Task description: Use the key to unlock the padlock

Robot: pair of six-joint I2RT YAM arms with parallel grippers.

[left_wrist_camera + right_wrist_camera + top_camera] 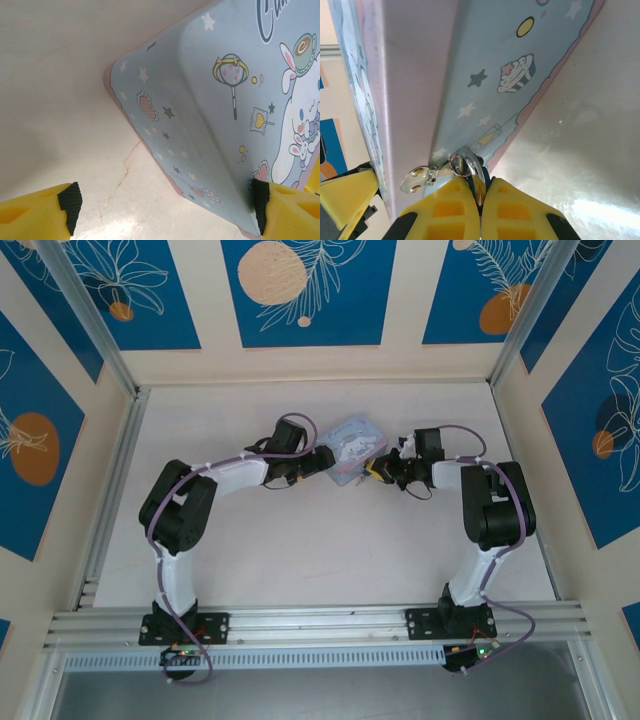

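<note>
The pale blue tin (355, 442) sits mid-table between both arms. In the right wrist view its side wall (485, 75) fills the frame above a silver hasp (415, 181). My right gripper (479, 189) is shut on a curved shiny metal piece, apparently the padlock's shackle, with a small ring (457, 165) beside it. A dark bit behind it looks like the padlock's body, mostly hidden by the fingers. My left gripper (165, 202) is open around the tin's corner (200, 165). Its right pad (260, 200) rests against the tin and its left pad (70, 200) stands apart.
The table (330, 540) is pale and bare around the tin. Aluminium rails (110, 480) and patterned walls enclose it on three sides. Purple cables (290, 435) run along both arms. A yellow finger (345, 195) of the left gripper shows beyond the tin.
</note>
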